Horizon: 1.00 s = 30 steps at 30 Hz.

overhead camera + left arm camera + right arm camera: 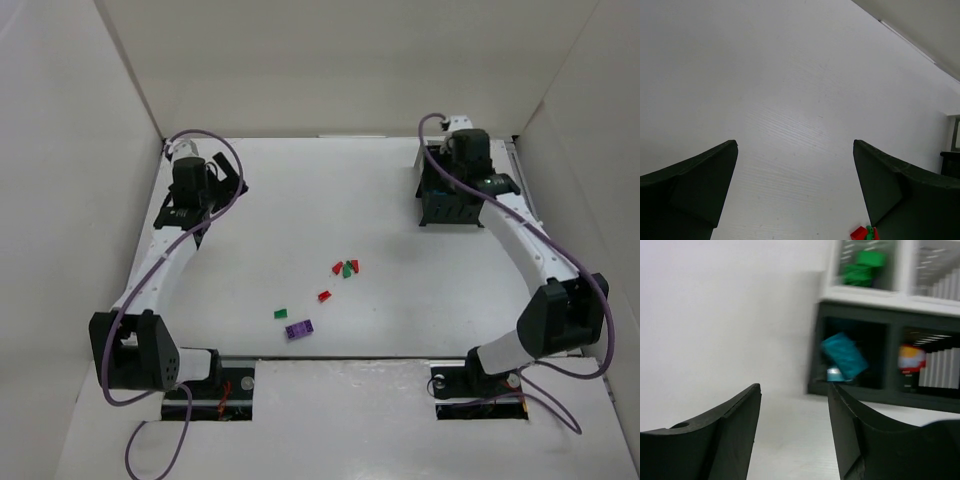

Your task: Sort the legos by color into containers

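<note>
Several legos lie loose mid-table: a red and green cluster (346, 267), a lone red one (324, 295), a green one (280, 312) and a purple one (298, 328). The containers (447, 212) stand at the far right, under my right arm. My right gripper (795, 387) is open just in front of them, with nothing between its fingers. A blurred teal lego (843, 356) is in the left black bin, a red-orange one (910, 360) in the right black bin, and green ones (862, 267) in a white bin behind. My left gripper (795, 145) hangs wide open over bare table at the far left.
White walls close in the table on the left, back and right. In the left wrist view, a red and a green lego (864, 233) show at the bottom edge beside the right finger. The arm bases sit at the near edge.
</note>
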Each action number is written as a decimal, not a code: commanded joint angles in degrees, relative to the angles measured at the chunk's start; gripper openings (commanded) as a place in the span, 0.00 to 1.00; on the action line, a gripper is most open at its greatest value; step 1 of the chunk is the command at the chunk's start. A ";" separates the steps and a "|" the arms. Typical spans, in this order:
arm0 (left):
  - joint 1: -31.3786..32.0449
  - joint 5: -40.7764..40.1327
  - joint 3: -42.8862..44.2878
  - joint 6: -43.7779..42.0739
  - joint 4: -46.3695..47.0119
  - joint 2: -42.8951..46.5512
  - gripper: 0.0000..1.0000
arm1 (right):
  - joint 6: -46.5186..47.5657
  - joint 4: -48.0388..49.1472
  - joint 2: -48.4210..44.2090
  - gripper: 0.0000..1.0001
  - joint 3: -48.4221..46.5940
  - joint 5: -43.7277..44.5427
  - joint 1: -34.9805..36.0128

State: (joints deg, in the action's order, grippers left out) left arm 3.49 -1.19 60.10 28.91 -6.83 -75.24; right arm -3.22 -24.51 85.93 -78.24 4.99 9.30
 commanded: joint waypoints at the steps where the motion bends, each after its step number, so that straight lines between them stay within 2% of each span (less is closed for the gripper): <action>1: 2.84 -2.49 -1.99 3.34 -1.52 5.10 1.00 | 0.32 2.36 -2.17 0.61 3.96 -2.77 6.59; 6: 4.78 -4.51 -6.39 6.24 -6.08 10.89 1.00 | -0.47 3.42 -1.56 0.61 9.85 -4.29 19.68; 9: 4.78 -6.01 -9.90 8.18 -9.24 16.34 1.00 | -1.08 2.80 0.20 0.61 11.86 -0.88 26.53; 12: 4.78 -6.72 -13.23 9.85 -12.41 22.06 1.00 | -2.40 3.42 0.20 0.60 13.54 -0.25 29.19; 20: 5.30 -4.96 -18.00 11.70 -15.93 31.12 1.00 | -4.33 5.35 -2.79 0.61 16.10 -1.65 28.67; 24: 5.30 -4.96 -18.00 11.00 -15.32 32.35 1.00 | -6.17 5.88 -4.01 0.72 16.63 -1.57 27.27; 25: 5.30 -4.96 -18.00 11.00 -15.32 32.35 1.00 | -6.18 7.36 -4.71 0.99 16.63 -2.78 27.26; 30: 5.30 -5.66 -18.00 11.00 -13.38 32.35 1.00 | -6.71 10.98 -8.05 1.00 17.33 -6.58 25.51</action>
State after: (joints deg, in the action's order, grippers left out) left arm 8.56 -6.09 42.35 39.77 -22.46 -43.70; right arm -8.75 -18.94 81.49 -60.40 0.95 35.81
